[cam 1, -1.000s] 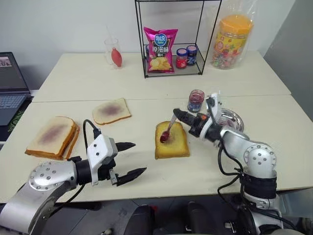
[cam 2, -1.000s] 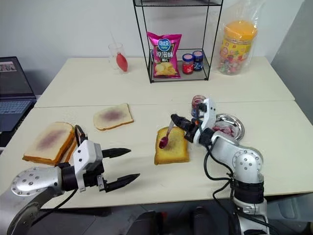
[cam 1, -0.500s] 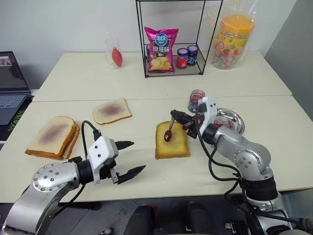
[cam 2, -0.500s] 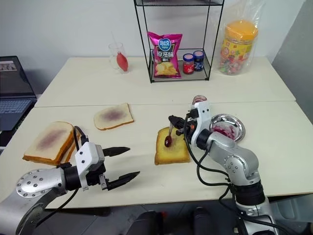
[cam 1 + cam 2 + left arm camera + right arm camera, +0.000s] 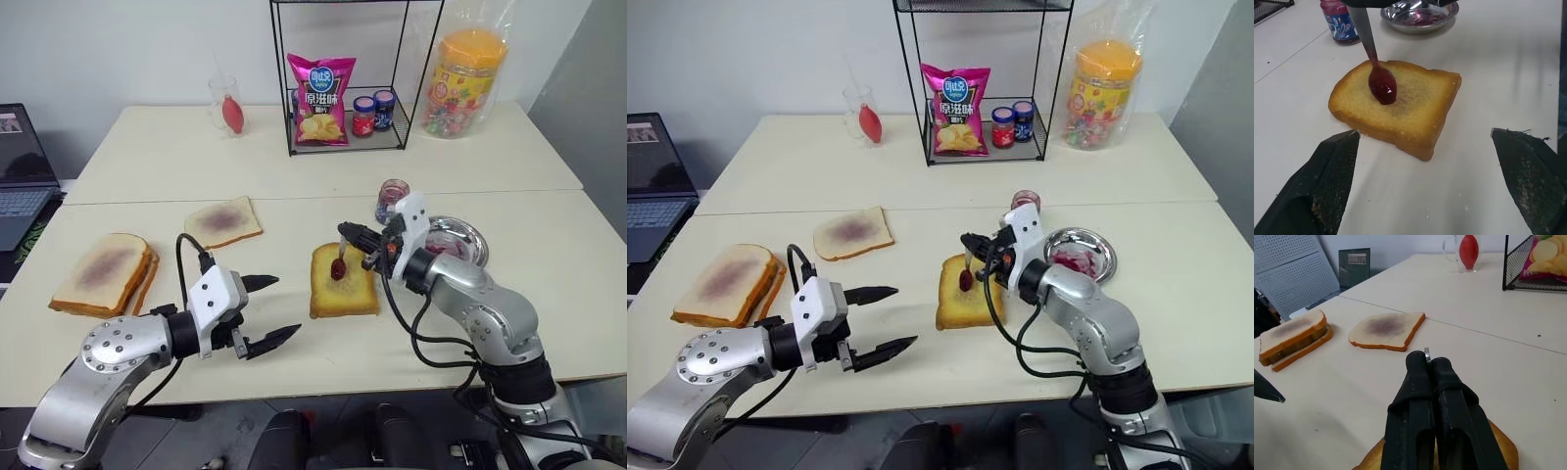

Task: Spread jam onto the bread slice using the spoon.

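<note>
The bread slice (image 5: 348,286), thick and golden, lies mid-table. My right gripper (image 5: 346,233) is shut on the handle of the spoon (image 5: 1364,30), which hangs down steeply over the slice. The spoon's bowl (image 5: 1382,85) is heaped with dark red jam and sits on or just above the slice's top near its far edge. The jam jar (image 5: 393,200), clear glass with a blue label, stands behind the right gripper. My left gripper (image 5: 285,306) is open, low over the table to the left of the slice, with nothing between its fingers (image 5: 1327,166).
A steel dish (image 5: 460,238) smeared with jam sits right of the jar. A thin smeared slice (image 5: 223,221) and stacked slices (image 5: 103,272) lie to the left. At the back stand a wire rack (image 5: 343,147) with a chips bag, a candy jar (image 5: 468,73) and a glass (image 5: 225,106).
My right wrist has rolled, so the spoon now hangs steeper and its jam-filled bowl has shifted slightly toward the slice's far edge. The left gripper stays open in about the same place.
</note>
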`<state>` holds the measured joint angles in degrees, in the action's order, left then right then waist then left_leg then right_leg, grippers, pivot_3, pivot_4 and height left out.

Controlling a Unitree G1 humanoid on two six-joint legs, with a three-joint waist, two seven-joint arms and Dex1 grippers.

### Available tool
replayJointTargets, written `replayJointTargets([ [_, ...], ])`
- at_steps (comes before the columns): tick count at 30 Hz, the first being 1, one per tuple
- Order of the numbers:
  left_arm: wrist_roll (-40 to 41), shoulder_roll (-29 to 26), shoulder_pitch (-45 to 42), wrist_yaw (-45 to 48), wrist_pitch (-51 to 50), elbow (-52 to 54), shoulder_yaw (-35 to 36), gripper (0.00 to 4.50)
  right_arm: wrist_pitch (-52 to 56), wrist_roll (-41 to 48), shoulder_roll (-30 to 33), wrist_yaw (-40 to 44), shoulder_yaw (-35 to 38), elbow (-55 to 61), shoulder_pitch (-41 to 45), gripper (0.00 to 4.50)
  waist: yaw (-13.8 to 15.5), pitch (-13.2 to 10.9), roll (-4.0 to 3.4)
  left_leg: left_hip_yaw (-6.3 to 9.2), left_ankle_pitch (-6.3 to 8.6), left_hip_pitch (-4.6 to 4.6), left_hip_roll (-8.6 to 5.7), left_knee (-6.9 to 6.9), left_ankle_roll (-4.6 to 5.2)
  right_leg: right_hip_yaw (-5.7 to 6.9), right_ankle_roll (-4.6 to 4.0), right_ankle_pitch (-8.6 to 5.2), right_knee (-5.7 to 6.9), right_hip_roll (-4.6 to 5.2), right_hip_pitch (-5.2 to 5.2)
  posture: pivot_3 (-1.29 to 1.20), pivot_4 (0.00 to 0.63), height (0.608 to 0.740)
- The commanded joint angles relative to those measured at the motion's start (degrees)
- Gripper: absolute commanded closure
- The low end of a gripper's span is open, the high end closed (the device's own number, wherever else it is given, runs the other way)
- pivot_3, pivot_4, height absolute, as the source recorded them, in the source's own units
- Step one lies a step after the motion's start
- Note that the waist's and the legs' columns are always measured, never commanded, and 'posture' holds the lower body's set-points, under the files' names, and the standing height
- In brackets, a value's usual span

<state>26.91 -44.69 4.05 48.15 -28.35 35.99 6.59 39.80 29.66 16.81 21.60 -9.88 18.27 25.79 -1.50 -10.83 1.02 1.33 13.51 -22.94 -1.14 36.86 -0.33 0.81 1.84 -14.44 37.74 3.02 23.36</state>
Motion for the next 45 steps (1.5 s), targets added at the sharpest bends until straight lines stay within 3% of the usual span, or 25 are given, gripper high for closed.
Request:
replayJointTargets([
  [1,0.2,0.0,-0.7,-0.2,0.4,0.7,0.1,0.0,-2.5,-1.6,0.4,2.1,-0.3,3.1,0.0,4.47,0.0,0.0,0.0,0.0,0.0,0.0,0.0,0.0,0.0,0.0,0.0,0.0,0.0,0.0,0.0,0.0,0.15,0.74],
  [11,0.7,0.1,-2.3,-1.1,-1.2,1.2,-0.7,0.0,-6.9,-6.0,4.3,7.0,-1.3,6.7,0.6,4.47,0.0,0.0,0.02,0.0,0.0,0.0,0.0,0.01,0.0,0.0,0.01,0.01,0.0,0.0,0.0,0.0,0.15,0.74],
  [28,0.8,-0.1,-2.9,-1.2,-1.3,0.7,-0.8,0.0,-13.2,-7.8,5.0,12.2,-0.6,9.1,1.2,4.47,0.1,0.0,0.03,0.01,0.0,0.01,0.0,0.02,0.0,0.01,0.01,0.01,0.01,0.0,-0.01,0.0,0.15,0.74],
  [45,1.6,-0.3,-3.5,-0.4,-1.4,-0.2,-0.3,0.0,10.0,18.9,-14.0,-10.2,19.0,3.6,-4.6,4.47,0.1,0.0,0.05,0.03,0.0,0.01,0.01,0.01,0.0,0.0,-0.2,0.14,0.07,0.01,-0.01,0.0,0.15,0.74],
])
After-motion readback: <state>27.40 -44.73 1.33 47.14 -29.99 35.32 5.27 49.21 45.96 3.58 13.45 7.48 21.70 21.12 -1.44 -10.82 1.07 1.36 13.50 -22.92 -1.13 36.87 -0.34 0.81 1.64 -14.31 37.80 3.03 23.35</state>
